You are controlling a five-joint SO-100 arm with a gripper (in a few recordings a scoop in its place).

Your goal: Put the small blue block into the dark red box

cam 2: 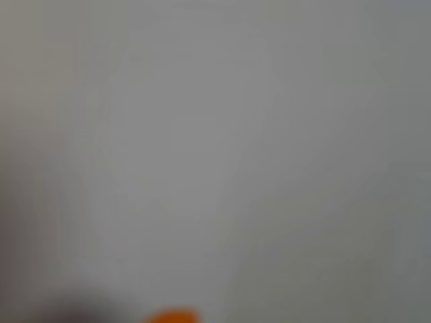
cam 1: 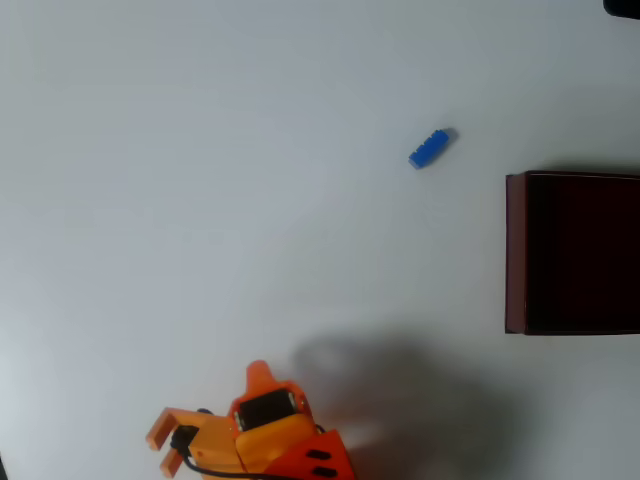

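Nothing is done yet: the block [cam 1: 432, 148] lies on the counter [cam 1: 200, 150], apart from the box [cam 1: 516, 250]. The claw [cam 1: 170, 440] is empty; its opening cannot be told.

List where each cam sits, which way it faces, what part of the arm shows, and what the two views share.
Overhead view: fixed above, looking straight down on the white table; small blue block, dark red box at the right edge, orange arm at the bottom.
Wrist view: rides on the arm, facing blurred pale surface; an orange sliver at the bottom edge.
Shared: pale table surface and orange robot parts.
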